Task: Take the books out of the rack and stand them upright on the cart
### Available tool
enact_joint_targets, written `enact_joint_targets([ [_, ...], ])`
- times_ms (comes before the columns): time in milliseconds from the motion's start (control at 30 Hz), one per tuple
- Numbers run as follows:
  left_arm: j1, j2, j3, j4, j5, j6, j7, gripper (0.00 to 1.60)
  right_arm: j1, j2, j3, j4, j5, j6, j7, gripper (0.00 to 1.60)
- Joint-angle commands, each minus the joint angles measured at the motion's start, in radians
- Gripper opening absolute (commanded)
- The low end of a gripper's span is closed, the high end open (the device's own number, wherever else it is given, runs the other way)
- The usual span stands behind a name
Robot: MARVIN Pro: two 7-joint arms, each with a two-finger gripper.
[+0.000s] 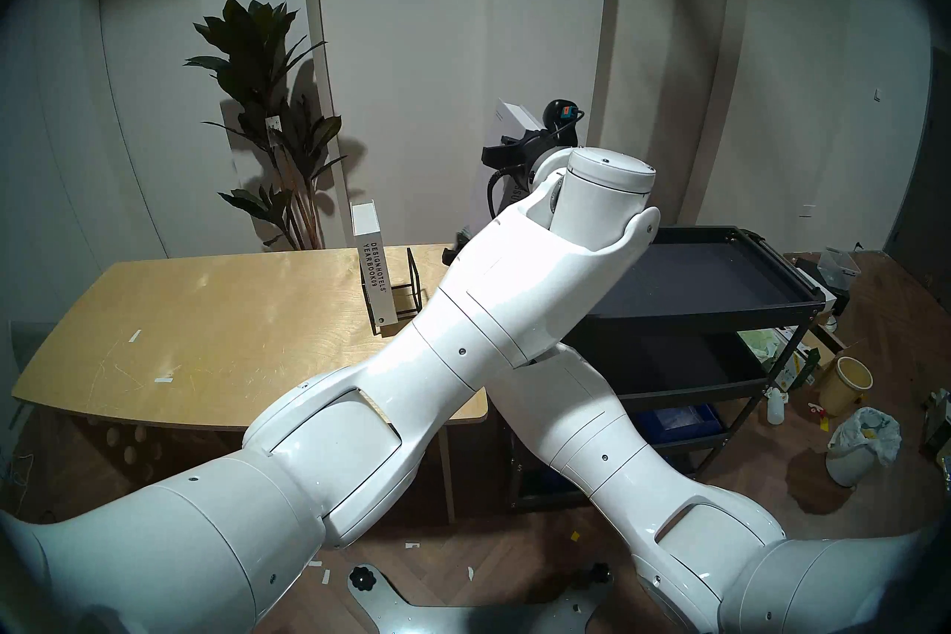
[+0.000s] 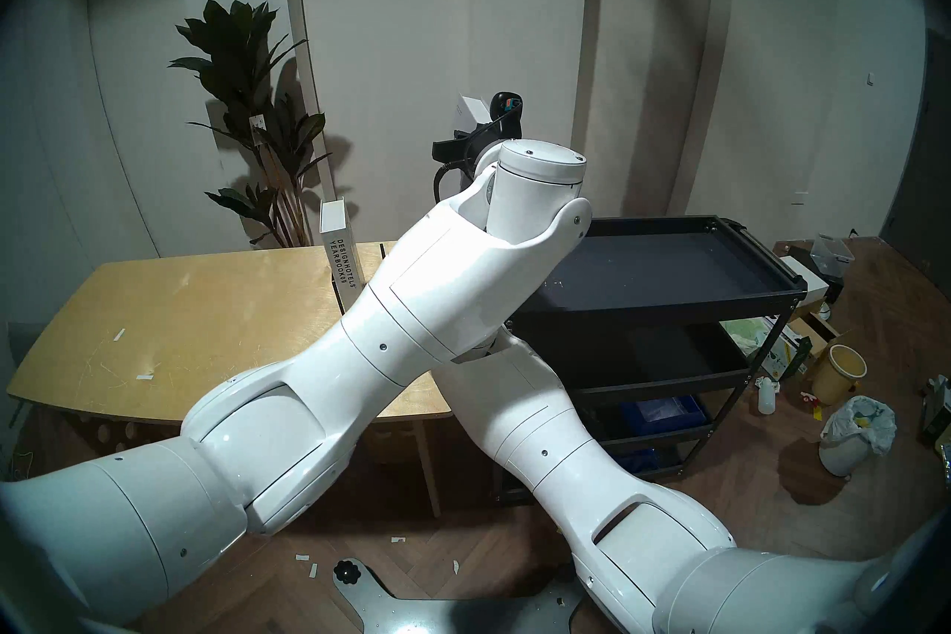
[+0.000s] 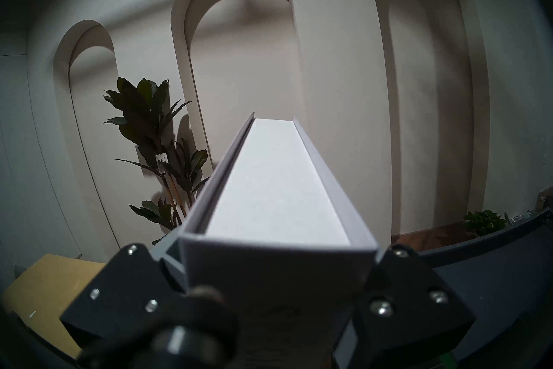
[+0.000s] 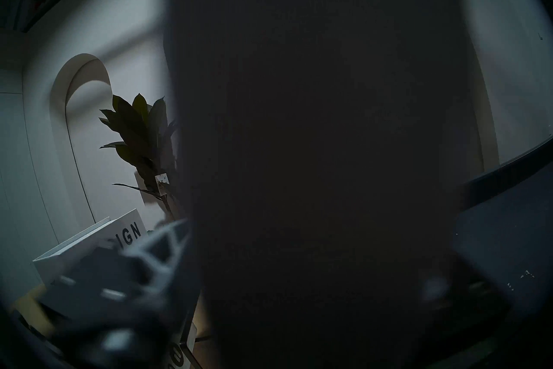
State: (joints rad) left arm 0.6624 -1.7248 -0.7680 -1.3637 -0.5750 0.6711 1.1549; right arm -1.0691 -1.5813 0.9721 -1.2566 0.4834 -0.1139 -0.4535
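White arched niches back a pale wooden table [image 1: 206, 334]. The left gripper [image 3: 278, 275] pinches the taller book [image 3: 278, 188], smooth grey boards around white pages, raised above the black cart [image 1: 720, 278]. A dark blurred mass blocks the right gripper [image 4: 299, 284]; its jaws stand wide, grip unclear. The shorter book [image 1: 373, 273] stands in the wire rack [image 1: 411, 283], in plain view beside the left arm.

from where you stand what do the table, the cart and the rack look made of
Table: looks like light plywood or wood veneer, with a pale yellow grain, a slight sheen and fine scratches. Cart: probably painted metal, with matte black thin-walled trays and slim posts. Rack: looks like thin black metal wire, an open frame of slim straight rods, though the finish is too small to tell.
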Motion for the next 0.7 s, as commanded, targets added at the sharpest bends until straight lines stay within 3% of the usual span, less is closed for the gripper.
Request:
enact_joint_targets([
  [0,-0.06,-0.009,0.009,-0.002,-0.018,-0.034,0.018,0.93,0.035,-0.014,-0.01,-0.019,-0.015,-0.01,-0.016,0.0],
  [33,-0.06,-0.006,0.011,-0.005,-0.023,-0.039,0.014,1.22,0.037,-0.013,-0.011,-0.018,-0.019,-0.01,-0.021,0.0],
  [67,-0.063,-0.004,0.016,-0.006,-0.026,-0.038,0.017,1.6,0.038,-0.013,-0.013,-0.018,-0.02,-0.01,-0.024,0.0],
  [367,-0.101,0.023,0.07,-0.098,0.001,-0.065,-0.024,1.6,0.055,-0.018,-0.026,-0.019,-0.041,0.039,-0.084,0.0],
  [667,-0.173,0.003,0.036,-0.216,0.041,-0.083,-0.047,1.6,0.077,-0.008,-0.018,0.004,-0.04,0.069,-0.105,0.0],
])
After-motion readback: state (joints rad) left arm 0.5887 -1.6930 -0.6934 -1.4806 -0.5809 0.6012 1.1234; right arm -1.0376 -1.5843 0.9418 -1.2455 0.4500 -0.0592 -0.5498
